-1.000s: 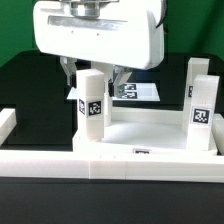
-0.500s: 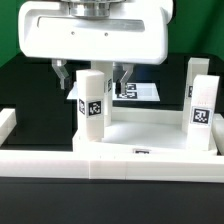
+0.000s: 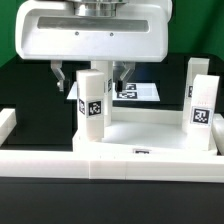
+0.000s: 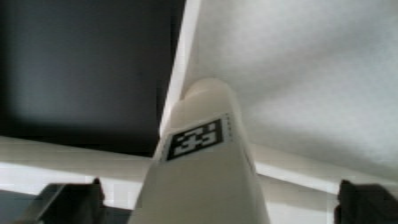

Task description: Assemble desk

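Hand (image 3: pixel 90 78): released, fingers spread wide, hanging above the near leg with one finger on either side of its top, not touching it.
Near leg (image 3: pixel 92 104): upright on the desk top, tag facing the camera.
Far legs (image 3: pixel 202 100): upright, well to the exterior view's right of the near leg.
Desk top (image 3: pixel 140 138): flat on the black table (image 3: pixel 25 85).
Marker board (image 3: pixel 138 91): behind the near leg.
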